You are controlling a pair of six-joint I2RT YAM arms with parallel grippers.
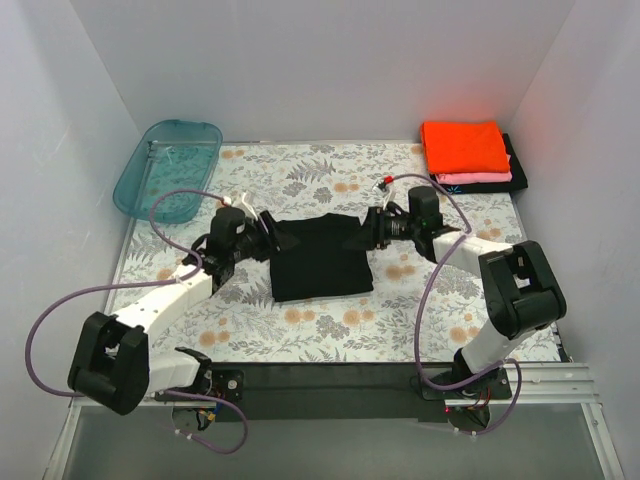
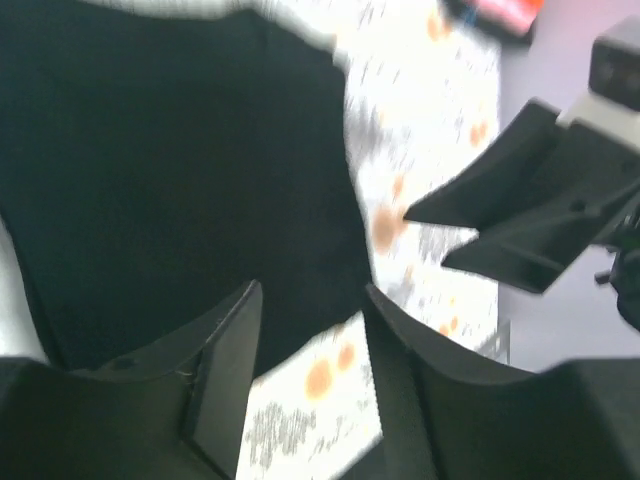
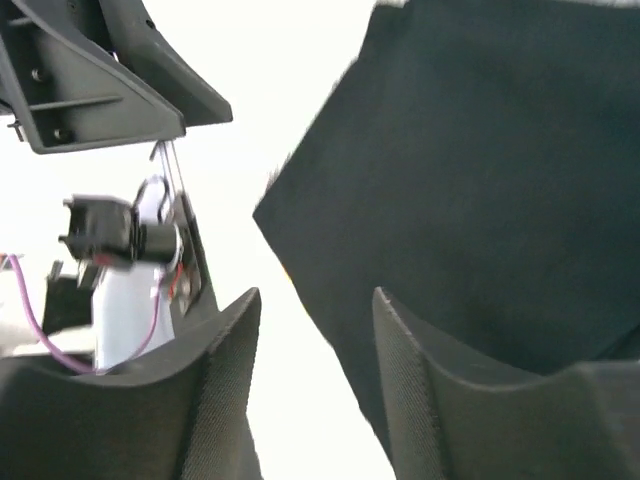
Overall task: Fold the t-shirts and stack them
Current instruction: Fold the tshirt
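Lying folded mid-table, black t-shirt (image 1: 320,260); left gripper (image 1: 268,236) and right gripper (image 1: 367,232) flank it, jaws parted; teal tub (image 1: 135,180) far left.

Left arm (image 1: 160,295): white shell links joined by bulky black joint housings, lower left of the overhead view.
Right arm (image 1: 492,345): same white-and-black build, with a large black elbow block at the right of the frame.
Cables (image 1: 38,330): thin purple leads looping loosely from base to wrist on each arm; the right one ends in a small red tip (image 1: 385,180).
Bases (image 1: 205,380): black mounts with exposed wiring along the bottom edge.
Left gripper (image 2: 312,292): broad matte-black moulded fingers with smooth faces.
Right gripper (image 3: 316,295): black fingers with a fine woven texture; the black bracket at upper left shows small screw holes.
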